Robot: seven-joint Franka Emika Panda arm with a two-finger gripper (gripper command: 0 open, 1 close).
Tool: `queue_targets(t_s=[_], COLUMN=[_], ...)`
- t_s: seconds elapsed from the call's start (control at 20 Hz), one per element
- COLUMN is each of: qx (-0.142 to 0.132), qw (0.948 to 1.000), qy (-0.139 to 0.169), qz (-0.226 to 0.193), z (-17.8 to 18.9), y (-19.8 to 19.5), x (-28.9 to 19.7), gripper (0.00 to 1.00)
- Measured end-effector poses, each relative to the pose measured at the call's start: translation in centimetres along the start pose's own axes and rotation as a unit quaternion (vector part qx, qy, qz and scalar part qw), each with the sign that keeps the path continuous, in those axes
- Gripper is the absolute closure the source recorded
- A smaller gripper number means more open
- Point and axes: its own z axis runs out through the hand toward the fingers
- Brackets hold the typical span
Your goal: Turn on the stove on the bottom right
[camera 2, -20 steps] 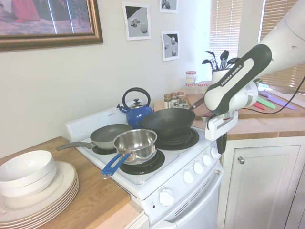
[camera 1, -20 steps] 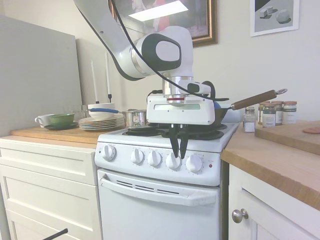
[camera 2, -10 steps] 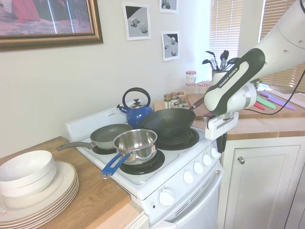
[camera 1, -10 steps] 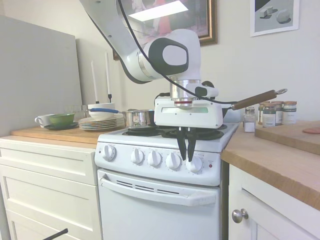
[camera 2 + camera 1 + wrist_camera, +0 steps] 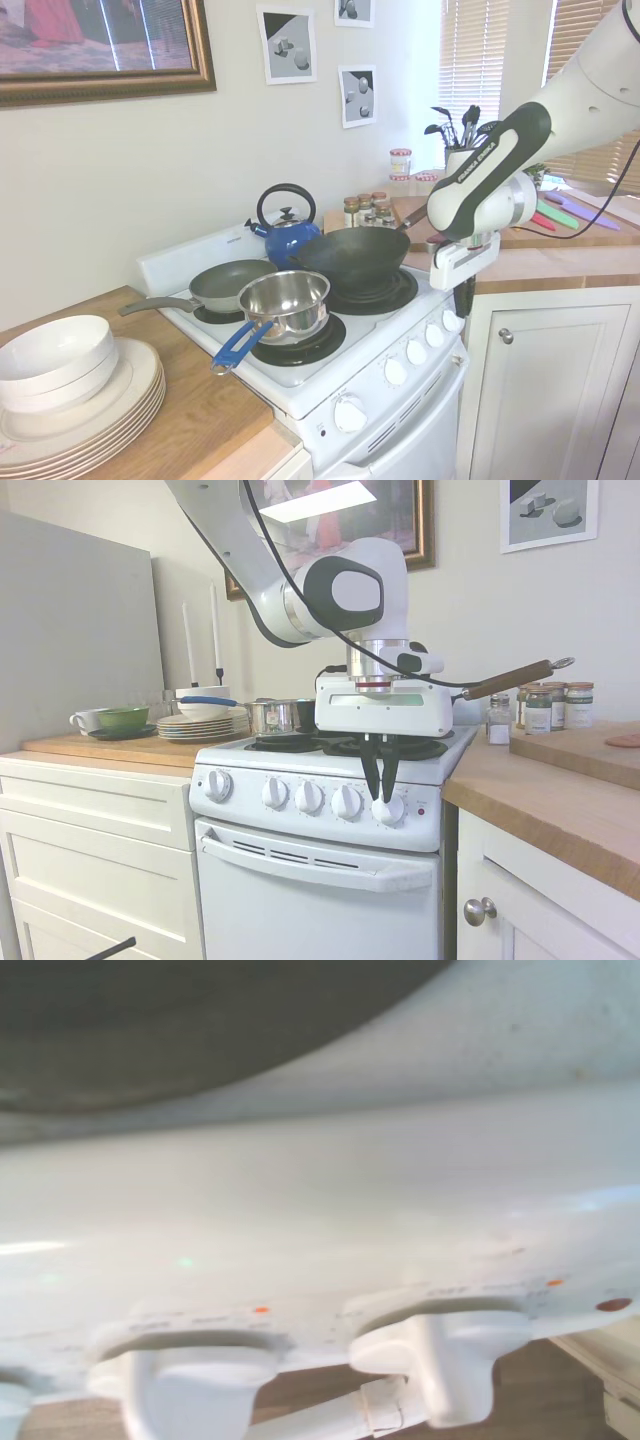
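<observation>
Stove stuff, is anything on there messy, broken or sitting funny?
Nothing looks spilled or broken. The stove is crowded, and the black wok has its wooden handle poking out over the counter.

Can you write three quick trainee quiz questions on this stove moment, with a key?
1. True or false: the gripper hangs at the leftmost knob of the stove.
2. Which pan has a blue handle? A) the steel saucepan B) the wok C) the frying pan
3. Fill in: the kettle at the back of the stove is ____.

Key: 1 false, it is at the rightmost knob; 2 A; 3 blue.
</observation>
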Motion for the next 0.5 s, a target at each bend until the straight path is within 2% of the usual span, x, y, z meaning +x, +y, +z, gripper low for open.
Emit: queue_targets(t_s=[0.5], qx=[0.000], qw=[1.0000], qy=[-0.001], qz=[0.006], z=[0.5], y=[-0.3], x=[1.8], gripper=[1.00])
